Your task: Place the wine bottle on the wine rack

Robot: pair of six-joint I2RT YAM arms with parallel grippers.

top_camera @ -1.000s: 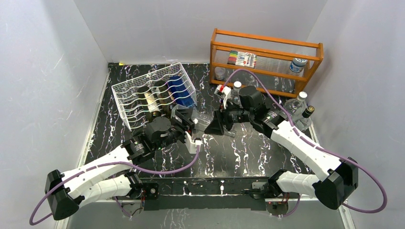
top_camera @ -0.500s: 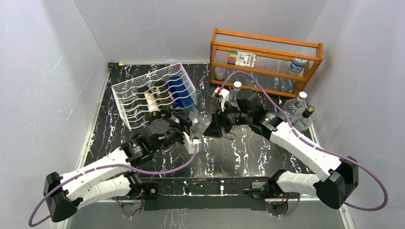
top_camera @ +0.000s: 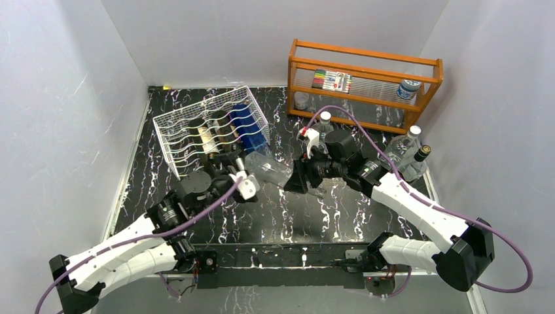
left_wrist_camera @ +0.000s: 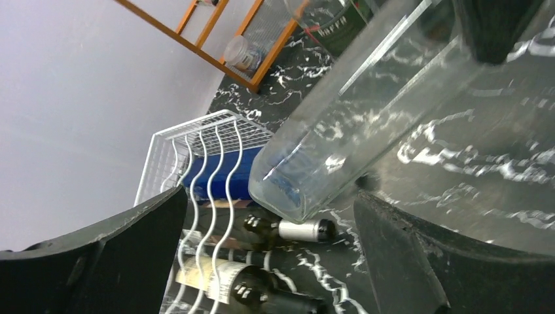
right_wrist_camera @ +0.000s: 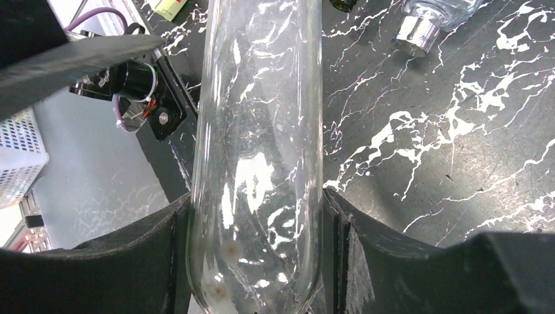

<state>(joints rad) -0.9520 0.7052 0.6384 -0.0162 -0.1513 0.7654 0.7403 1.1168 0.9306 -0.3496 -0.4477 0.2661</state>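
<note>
Between the two arms, above the middle of the black marbled table (top_camera: 327, 216): one clear, empty wine bottle (top_camera: 267, 167), held off the tabletop, not yet on the wine rack (top_camera: 167, 140). Long axis roughly left to right in the top view, flat base toward the rack and the left gripper (left_wrist_camera: 271, 193), neck end sticking out past the right gripper (right_wrist_camera: 256, 196). Right fingers (right_wrist_camera: 137, 261) clamped on the glass from both sides. Left fingers (left_wrist_camera: 111, 261) spread wide around the base, not touching it.

Just beyond, one white wire rack, holding what looks like two dark bottles (top_camera: 209, 139) lying down and one blue item (top_camera: 247, 124) in the end cradle.

At the back right, one orange wooden shelf (top_camera: 363, 69), carrying one marker pack (top_camera: 332, 80), one small jar (top_camera: 301, 100) and one capped container (top_camera: 409, 88). Two spare bottles (top_camera: 407, 140) by the right wall, plus one white-capped bottle (top_camera: 324, 118) behind the right wrist.
</note>
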